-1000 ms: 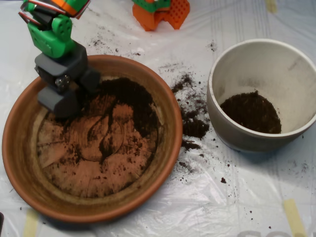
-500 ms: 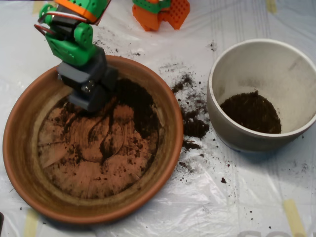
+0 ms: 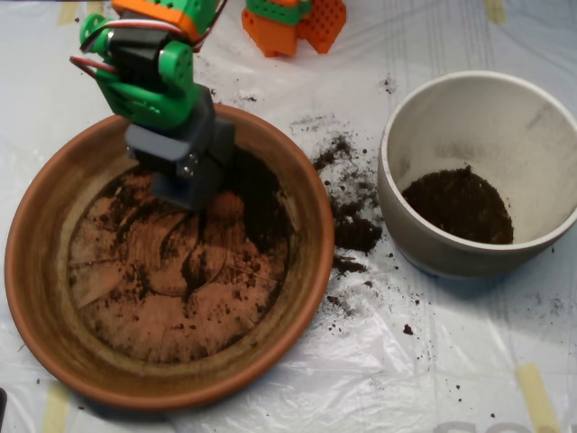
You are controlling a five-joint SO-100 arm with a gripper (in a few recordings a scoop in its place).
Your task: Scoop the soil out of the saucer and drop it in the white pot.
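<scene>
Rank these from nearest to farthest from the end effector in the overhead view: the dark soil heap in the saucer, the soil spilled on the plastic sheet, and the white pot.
Measured from the end effector:
1. Soil heap in the saucer, just to its right, against the saucer's upper right rim.
2. Spilled soil, on the sheet between saucer and pot.
3. White pot, far right.

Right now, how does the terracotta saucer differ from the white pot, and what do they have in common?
The saucer is orange-brown, wide and shallow; the white pot is off-white, narrower and deep-walled. Soil in the saucer is smeared thin, thickest along the upper right, with bare streaked base showing; soil in the pot sits as one compact dark patch at the bottom. The tool is above the saucer, not the pot. Both are round, upright and hold dark soil.
</scene>
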